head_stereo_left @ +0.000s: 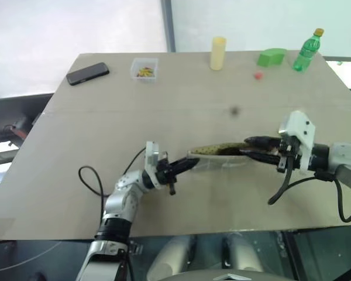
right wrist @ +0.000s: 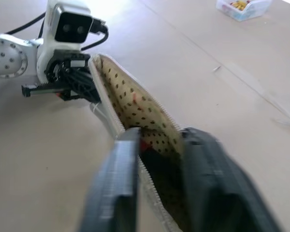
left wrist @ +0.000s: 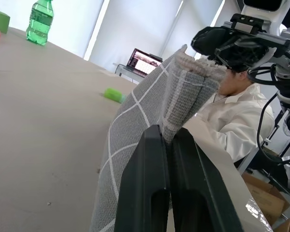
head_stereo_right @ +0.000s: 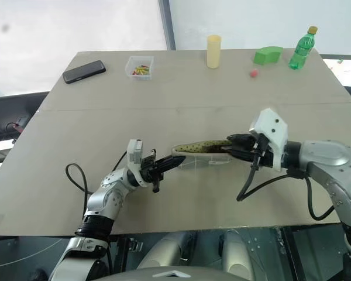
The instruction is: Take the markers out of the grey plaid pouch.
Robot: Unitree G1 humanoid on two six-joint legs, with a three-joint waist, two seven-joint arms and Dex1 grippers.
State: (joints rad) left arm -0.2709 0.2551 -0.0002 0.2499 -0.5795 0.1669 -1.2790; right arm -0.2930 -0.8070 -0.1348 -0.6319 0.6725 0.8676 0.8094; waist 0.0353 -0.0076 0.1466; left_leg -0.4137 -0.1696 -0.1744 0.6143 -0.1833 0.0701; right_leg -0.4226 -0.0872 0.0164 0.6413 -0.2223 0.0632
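Grey plaid pouch between both end effectors

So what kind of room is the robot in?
Probably a lab or test room. A plain big table holds scattered practice things like a green bottle and a black phone, and someone in a white coat sits nearby beside a laptop.

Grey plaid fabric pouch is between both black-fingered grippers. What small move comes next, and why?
Probably move the right gripper slowly further into the grey plaid fabric pouch. The left gripper clamps the pouch's far end, and the right one is open at the open spotted lining, with something red between its fingers, perhaps a marker cap.
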